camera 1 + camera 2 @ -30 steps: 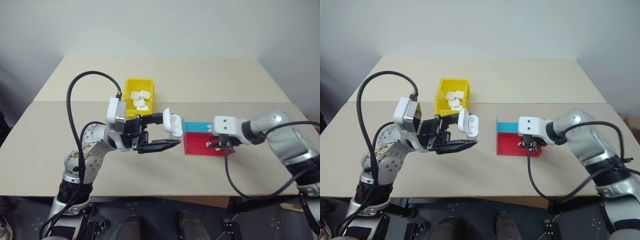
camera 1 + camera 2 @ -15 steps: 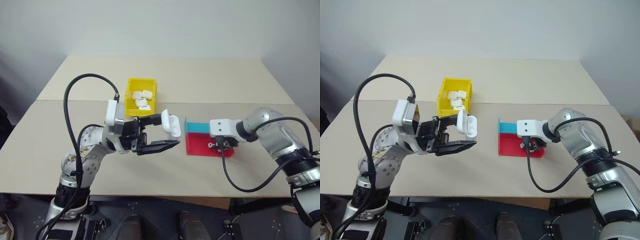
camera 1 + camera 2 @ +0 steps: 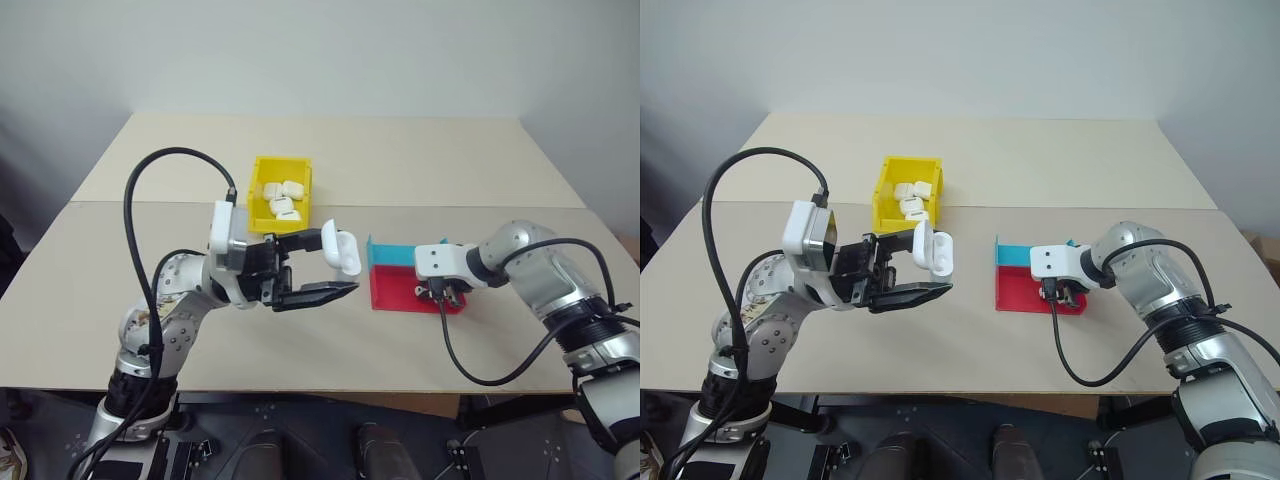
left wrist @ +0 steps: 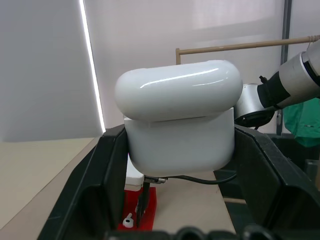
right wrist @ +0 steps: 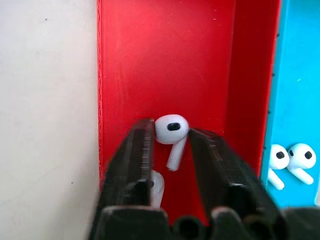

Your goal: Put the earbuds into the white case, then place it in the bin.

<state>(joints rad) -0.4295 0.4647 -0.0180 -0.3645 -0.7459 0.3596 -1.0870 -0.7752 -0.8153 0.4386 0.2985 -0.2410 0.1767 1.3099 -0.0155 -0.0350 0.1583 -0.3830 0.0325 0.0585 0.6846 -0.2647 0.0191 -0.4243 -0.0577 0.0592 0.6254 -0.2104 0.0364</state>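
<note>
Left eye view: beige table (image 3: pixel 400 160) sitting against a pale wall, its far half lying mostly bare.
Left gripper (image 3: pixel 335 268) is clamping the white case (image 3: pixel 341 251) aloft; right gripper (image 5: pixel 172 150) is straddling an earbud (image 5: pixel 171 131) in the red tray (image 3: pixel 395 288), jaws slightly apart; the bin (image 3: pixel 258 205) is lying beyond.

Head stereo pair: high, looking forward and down over desk (image 3: pixel 400 160); both eyes share whole desk, both arms, yellow bin (image 3: pixel 280 190), red and teal tray (image 3: pixel 400 285), wall behind. Left wrist camera: low, looks level along left tool (image 4: pixel 177 165), white case (image 4: pixel 177 120) very close; tray and right arm beyond, shared with head views. Right wrist camera: close, looks steeply down along right tool (image 5: pixel 172 150) into tray's red part, earbuds (image 5: pixel 171 129) between fingers.
</note>
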